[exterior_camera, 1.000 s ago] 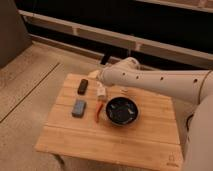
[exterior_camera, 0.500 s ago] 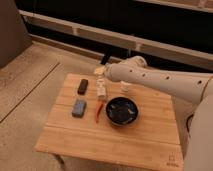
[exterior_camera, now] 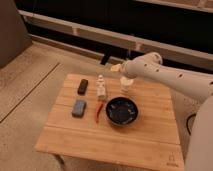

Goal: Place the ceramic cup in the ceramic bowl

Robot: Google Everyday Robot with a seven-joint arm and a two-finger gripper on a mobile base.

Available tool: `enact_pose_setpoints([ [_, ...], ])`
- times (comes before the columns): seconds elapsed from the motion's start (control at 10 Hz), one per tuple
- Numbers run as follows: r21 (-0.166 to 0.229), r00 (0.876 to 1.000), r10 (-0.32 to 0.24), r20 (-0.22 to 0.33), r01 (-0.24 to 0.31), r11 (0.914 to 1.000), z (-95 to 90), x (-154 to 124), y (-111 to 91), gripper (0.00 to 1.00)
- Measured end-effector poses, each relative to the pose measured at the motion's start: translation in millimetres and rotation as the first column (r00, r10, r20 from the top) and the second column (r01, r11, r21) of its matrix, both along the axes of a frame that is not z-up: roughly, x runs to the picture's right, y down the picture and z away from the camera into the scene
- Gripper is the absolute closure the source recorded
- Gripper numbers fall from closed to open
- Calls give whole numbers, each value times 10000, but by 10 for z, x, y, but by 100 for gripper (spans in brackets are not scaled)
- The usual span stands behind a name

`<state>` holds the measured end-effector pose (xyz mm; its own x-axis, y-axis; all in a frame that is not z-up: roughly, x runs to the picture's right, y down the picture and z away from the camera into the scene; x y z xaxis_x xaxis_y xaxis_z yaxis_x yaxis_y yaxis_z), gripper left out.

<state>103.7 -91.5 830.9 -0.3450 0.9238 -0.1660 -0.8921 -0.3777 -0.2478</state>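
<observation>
By far table edge (exterior_camera: pixel 150 97), gripper (exterior_camera: pixel 124 78) at cup (exterior_camera: pixel 126 88)

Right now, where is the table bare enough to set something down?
Bare: the near strip of the table in front of the grey-blue block and ceramic bowl, and right of that bowl. Crowded: far middle, pincer at the ceramic cup beside the white bottle.

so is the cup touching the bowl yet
Apart. The camera view shows the ceramic cup beyond the far rim of the ceramic bowl, with a strip of bare table between them. The gripper is just above the cup.
</observation>
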Motion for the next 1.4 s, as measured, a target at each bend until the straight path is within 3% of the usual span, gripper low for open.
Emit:
enact_pose_setpoints([
  [0.2, -364, 9957, -819, -435, 804, 9961, 115, 43, -13, 35],
  [0.4, -507, 9931, -1106, -389, 1086, 9928, 226, -10, -60, 35],
  [0.6, -607, 9936, -1123, -154, 1111, 9919, 335, -81, -59, 35],
  [0.9, -979, 9982, -512, 312, 541, 9937, 566, -103, 45, 35],
  [1.4, -1717, 9982, -515, 304, 560, 9836, 835, 22, 334, 35],
])
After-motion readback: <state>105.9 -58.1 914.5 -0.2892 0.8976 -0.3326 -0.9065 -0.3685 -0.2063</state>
